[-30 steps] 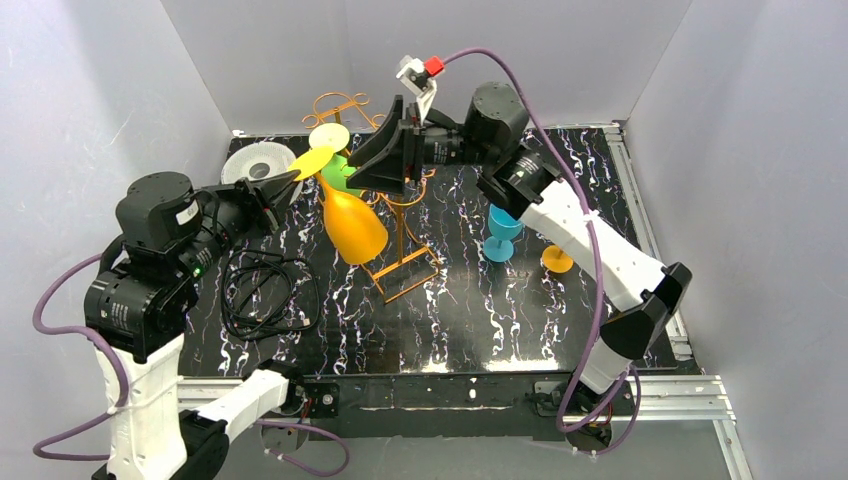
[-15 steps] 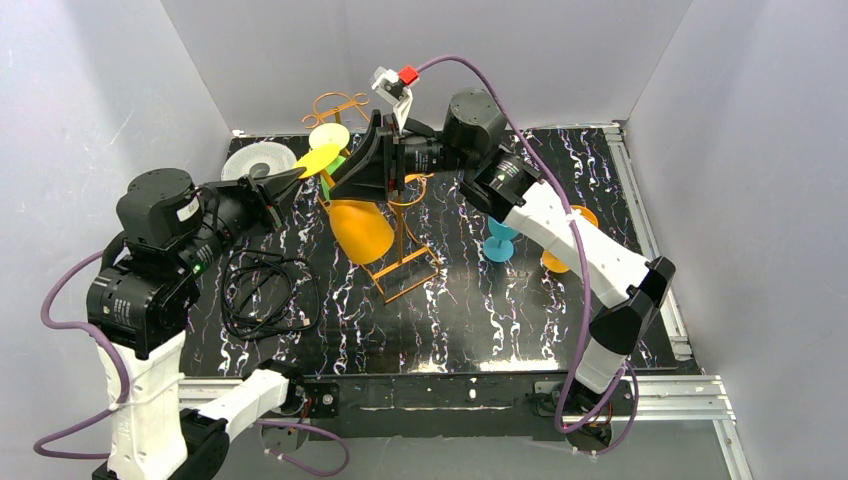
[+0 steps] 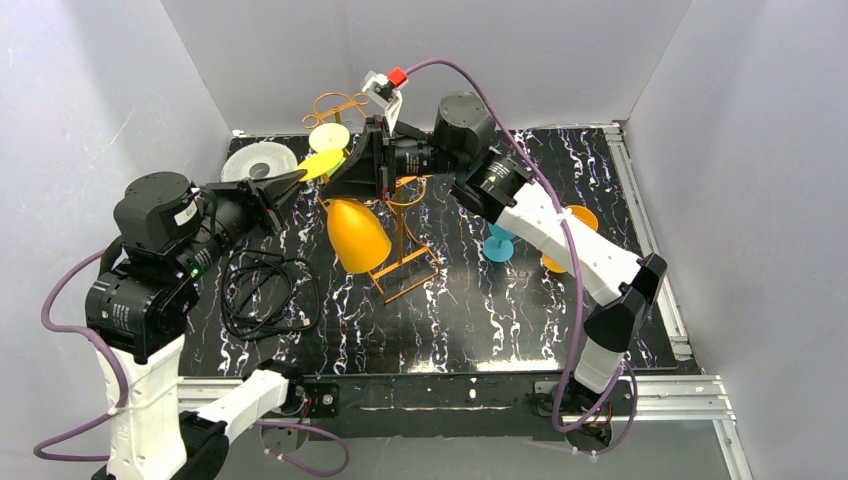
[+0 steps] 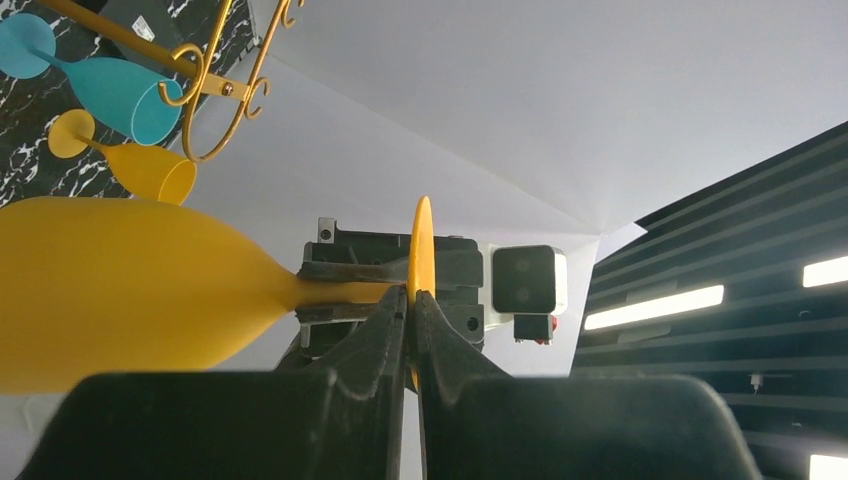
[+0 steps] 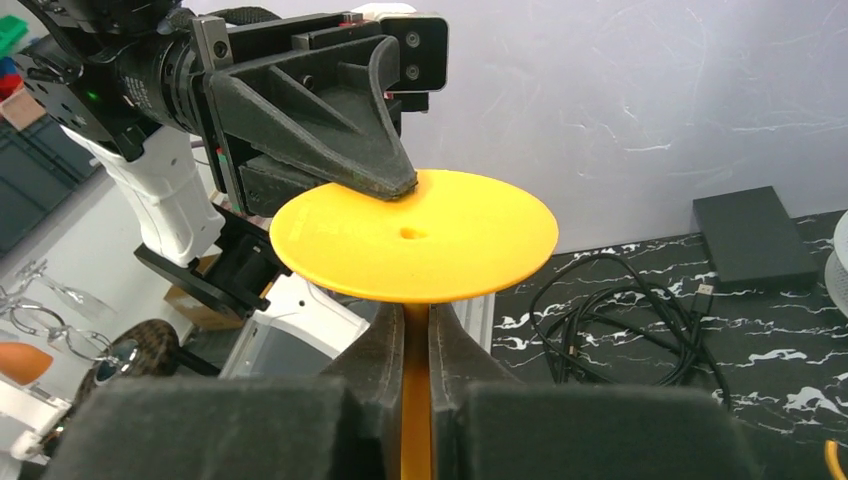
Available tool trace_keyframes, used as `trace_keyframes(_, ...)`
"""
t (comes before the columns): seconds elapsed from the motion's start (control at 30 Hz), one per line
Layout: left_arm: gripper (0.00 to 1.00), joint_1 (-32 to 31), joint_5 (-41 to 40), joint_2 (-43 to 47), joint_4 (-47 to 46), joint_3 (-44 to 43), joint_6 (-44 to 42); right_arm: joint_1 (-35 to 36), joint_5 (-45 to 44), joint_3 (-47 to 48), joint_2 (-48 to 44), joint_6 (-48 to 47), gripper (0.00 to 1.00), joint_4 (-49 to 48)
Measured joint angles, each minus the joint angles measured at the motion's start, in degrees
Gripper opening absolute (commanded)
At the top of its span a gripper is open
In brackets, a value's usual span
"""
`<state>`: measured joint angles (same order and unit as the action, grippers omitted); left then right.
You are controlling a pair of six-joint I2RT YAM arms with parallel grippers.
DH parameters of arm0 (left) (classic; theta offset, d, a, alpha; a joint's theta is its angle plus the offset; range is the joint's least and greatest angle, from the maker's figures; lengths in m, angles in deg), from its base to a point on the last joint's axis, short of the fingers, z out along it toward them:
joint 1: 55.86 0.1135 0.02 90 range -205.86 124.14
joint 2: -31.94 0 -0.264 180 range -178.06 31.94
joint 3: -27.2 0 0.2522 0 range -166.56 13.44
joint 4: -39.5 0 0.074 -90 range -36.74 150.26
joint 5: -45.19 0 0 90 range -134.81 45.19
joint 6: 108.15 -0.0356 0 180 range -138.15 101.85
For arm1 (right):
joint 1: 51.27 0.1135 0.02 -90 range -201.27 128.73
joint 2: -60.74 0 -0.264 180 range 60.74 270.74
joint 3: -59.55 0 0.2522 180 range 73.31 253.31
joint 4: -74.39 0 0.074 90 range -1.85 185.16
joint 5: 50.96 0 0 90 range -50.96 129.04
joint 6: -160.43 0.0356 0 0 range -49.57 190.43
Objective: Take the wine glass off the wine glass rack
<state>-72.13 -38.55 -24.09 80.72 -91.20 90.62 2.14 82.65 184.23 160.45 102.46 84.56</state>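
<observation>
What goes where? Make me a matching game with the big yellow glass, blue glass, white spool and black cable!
1 big yellow glass
2 blue glass
3 white spool
4 black cable

A far back left corner
B pinched by left hand and right hand
C standing right of the rack
D lying in loops, left side

Pairs: 1-B, 2-C, 3-A, 4-D

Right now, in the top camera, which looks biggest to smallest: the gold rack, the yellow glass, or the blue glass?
1. wine glass rack
2. yellow wine glass
3. teal glass, partly hidden behind the right arm, so its size is less sure.
</observation>
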Motion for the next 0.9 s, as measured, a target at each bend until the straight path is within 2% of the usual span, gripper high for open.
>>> trace_keyframes(0.07, 0.43, 0.00, -0.02, 0.00, 0.04, -0.02, -0.83, 0.02, 0.09, -0.02, 0.00, 0.79, 0.01, 0.04)
trace_keyframes(0.13, 0.65, 0.00, 0.11, -0.20, -0.20, -0.28, -2.56, 0.28, 0.02, -0.15, 0.00, 1.25, 0.01, -0.04)
trace_keyframes(0.2, 0.80, 0.00, 0.20, -0.68, -0.20, -1.09, -4.02, 0.70, 0.00, -0.79, -0.15, 1.90, 0.01, -0.37)
trace_keyframes(0.27, 0.89, 0.00, 0.31, -1.33, -0.33, -2.40, -5.44, 0.83, -0.07, -1.86, -0.61, 2.36, 0.01, -0.50)
trace_keyframes(0.53, 0.94, 0.00, -0.44, -1.49, -0.63, -3.37, -11.34, 1.09, -5.14, -4.68, -4.20, 3.89, 0.01, 1.77)
trace_keyframes(0.73, 0.95, 0.00, -2.32, -1.03, -0.57, -4.79, -19.87, 1.09, -12.13, -4.68, -6.97, 5.51, 0.01, 5.92)
trace_keyframes(0.9, 0.94, 0.00, -2.12, -2.05, -0.11, -10.03, -29.09, 0.94, -19.80, -4.46, -9.18, 7.06, 0.01, 10.12)
